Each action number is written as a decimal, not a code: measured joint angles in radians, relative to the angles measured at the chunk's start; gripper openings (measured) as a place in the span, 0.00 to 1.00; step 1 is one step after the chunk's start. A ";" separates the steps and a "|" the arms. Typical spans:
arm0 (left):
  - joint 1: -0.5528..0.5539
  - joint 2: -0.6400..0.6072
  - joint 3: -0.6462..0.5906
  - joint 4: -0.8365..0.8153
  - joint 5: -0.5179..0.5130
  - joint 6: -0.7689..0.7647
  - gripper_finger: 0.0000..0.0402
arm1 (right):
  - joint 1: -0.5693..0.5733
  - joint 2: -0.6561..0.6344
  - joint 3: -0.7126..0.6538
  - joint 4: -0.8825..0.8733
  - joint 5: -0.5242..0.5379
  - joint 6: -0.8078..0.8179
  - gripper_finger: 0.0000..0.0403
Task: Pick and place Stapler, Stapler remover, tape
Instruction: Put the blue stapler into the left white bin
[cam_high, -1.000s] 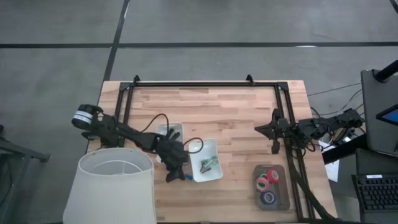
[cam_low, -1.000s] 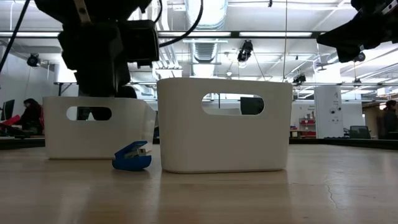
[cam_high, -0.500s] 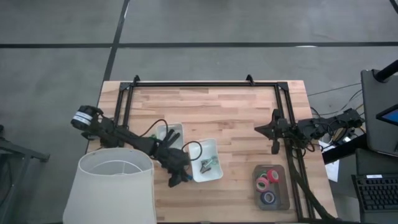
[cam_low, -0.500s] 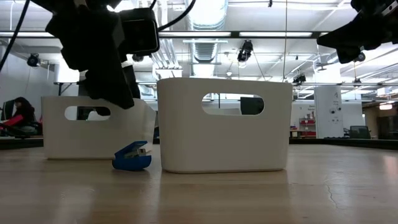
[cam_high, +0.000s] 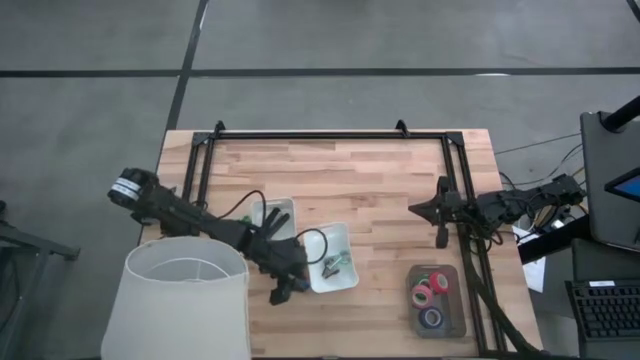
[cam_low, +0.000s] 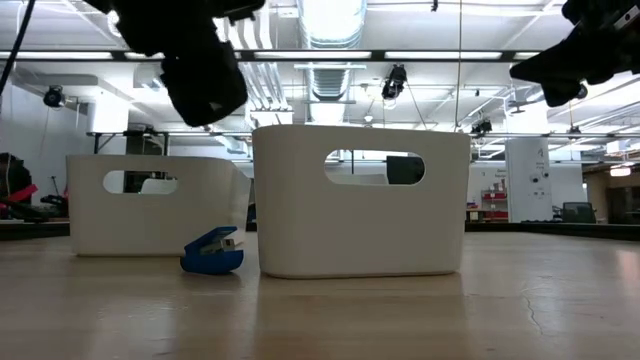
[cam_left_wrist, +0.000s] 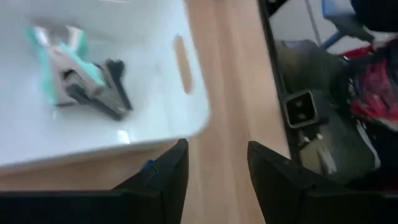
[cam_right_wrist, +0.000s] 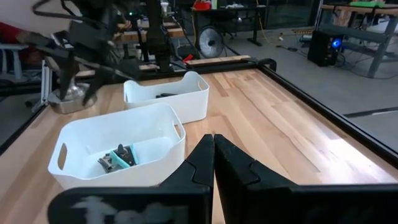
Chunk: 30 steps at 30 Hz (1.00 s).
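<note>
With its dark fingers parted and empty, the left gripper (cam_high: 283, 291) is best centred squarely over the small blue staple remover (cam_low: 212, 250) lying on the wooden table (cam_high: 380, 190) just beside the near white plastic tray (cam_high: 331, 257) before being lowered, while the right gripper (cam_high: 438, 208), fingers pressed together, is parked at the table's right edge

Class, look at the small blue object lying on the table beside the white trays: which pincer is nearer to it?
The left pincer is nearer, right above the blue object. The right pincer waits far off at the table's right side.
</note>
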 joint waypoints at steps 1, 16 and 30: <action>-0.006 0.002 0.001 -0.002 0.001 -0.001 0.41 | 0.000 0.004 0.000 0.001 0.000 0.000 0.02; -0.048 0.029 0.037 -0.024 -0.070 -0.035 0.41 | 0.000 0.017 -0.005 0.002 0.000 -0.007 0.02; -0.071 0.030 0.085 -0.145 -0.153 0.020 0.41 | 0.000 0.017 -0.005 0.002 0.000 0.000 0.02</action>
